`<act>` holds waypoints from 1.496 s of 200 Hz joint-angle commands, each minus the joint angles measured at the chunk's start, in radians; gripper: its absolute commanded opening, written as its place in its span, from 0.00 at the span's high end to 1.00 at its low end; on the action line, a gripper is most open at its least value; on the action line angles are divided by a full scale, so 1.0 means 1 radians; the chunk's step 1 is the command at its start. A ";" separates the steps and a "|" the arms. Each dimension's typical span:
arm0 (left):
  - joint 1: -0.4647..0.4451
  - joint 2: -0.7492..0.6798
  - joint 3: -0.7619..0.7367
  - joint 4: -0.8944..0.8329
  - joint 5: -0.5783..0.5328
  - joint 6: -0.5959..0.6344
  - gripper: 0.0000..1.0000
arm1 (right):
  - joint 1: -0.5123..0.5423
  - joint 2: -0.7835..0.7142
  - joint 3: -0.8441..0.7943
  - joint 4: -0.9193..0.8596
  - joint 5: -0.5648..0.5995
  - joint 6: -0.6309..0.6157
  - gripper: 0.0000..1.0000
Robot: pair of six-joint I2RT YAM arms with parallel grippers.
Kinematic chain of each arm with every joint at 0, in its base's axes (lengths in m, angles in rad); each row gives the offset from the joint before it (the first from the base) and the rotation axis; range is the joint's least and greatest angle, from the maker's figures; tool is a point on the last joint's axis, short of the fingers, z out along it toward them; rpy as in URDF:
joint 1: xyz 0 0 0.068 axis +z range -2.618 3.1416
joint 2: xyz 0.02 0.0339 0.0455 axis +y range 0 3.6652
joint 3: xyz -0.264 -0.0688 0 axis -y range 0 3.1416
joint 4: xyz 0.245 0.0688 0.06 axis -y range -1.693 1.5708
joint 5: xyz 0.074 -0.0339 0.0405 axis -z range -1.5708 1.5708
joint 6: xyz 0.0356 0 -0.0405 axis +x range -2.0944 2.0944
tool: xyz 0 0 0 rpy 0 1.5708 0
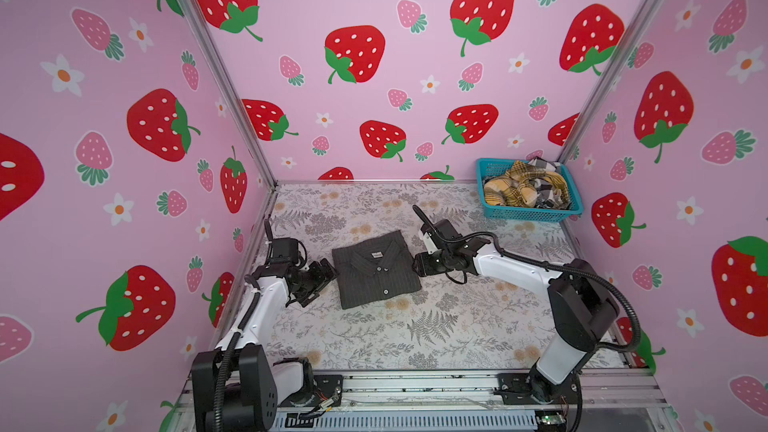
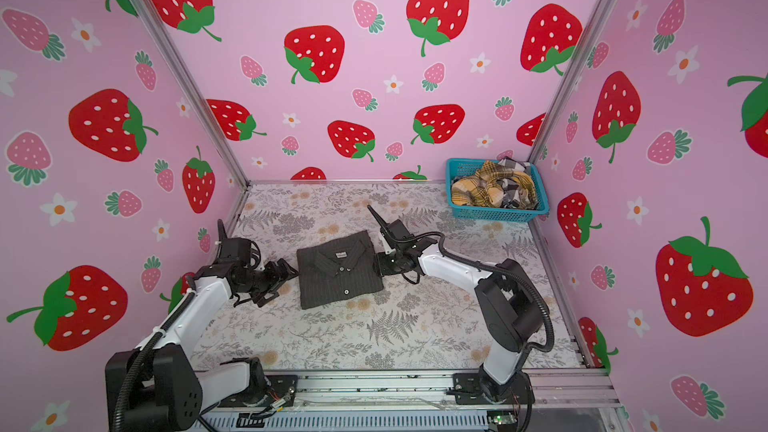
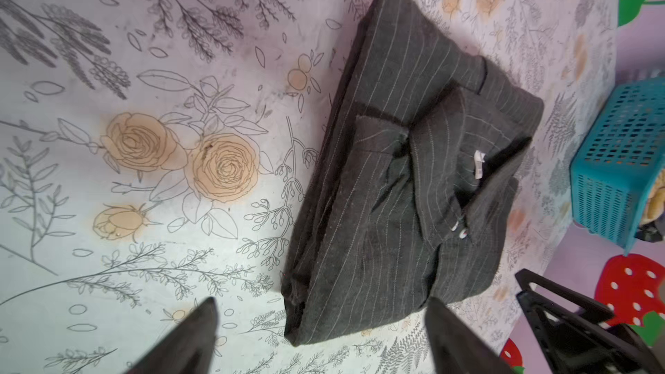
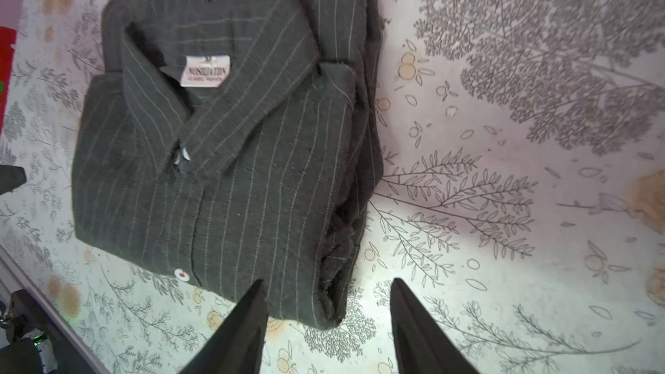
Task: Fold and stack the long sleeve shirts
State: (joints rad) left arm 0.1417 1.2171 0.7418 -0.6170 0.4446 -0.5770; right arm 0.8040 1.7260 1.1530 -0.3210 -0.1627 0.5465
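**Task item.** The pinstriped shirt (image 1: 376, 270) (image 2: 338, 270) lies folded into a rectangle at mid-table. Its collar faces up and toward the back wall, and it sits slightly skewed to the edges of the table (image 1: 415, 338).

**Edges.** In the left wrist view the pinstriped shirt (image 3: 414, 192) shows a long, clean folded side. In the right wrist view its right side (image 4: 234, 156) shows stacked layers, with one bunched fold bulging out.

**Grippers.**
- The left gripper (image 1: 322, 288) (image 3: 322, 304) is released, jaws spread wide, just beside the shirt's left edge. It clamps nothing.
- The right gripper (image 1: 417, 263) (image 4: 328, 282) has its jaws parted at the shirt's right edge and grasps nothing.

**Room.** A broad strip of table runs between the shirt's near edge and the front rail (image 1: 415, 384). A narrower strip lies behind the collar.

**Basket.** The basket (image 1: 528, 214) (image 2: 494, 214) sits in the back right corner, well apart from the folded shirt. It holds the yellow plaid shirt (image 1: 519, 189) and the checked shirt (image 1: 542, 164), bundled together above the rim.

**Markings.**
- A white label (image 4: 205, 70) inside the collar carries dark capitals, too blurred to read reliably.
- A small tag (image 3: 478, 163) is seen edge-on.
- A pale button (image 4: 181, 274) with a red centre sits on the front.
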 commanded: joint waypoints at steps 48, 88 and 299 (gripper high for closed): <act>0.012 0.092 -0.027 0.104 0.086 -0.041 0.16 | -0.040 0.007 -0.020 0.052 -0.056 0.007 0.41; -0.027 0.266 0.013 0.158 0.089 -0.055 0.22 | -0.053 0.089 0.008 0.072 -0.076 0.003 0.43; -0.128 0.567 0.442 -0.166 -0.351 0.199 1.00 | -0.053 -0.178 -0.142 0.073 -0.037 0.048 0.47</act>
State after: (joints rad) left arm 0.0090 1.7580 1.0443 -0.6201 0.3569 -0.5255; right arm 0.7525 1.6051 1.0462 -0.2405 -0.2077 0.5793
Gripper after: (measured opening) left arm 0.063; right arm 0.529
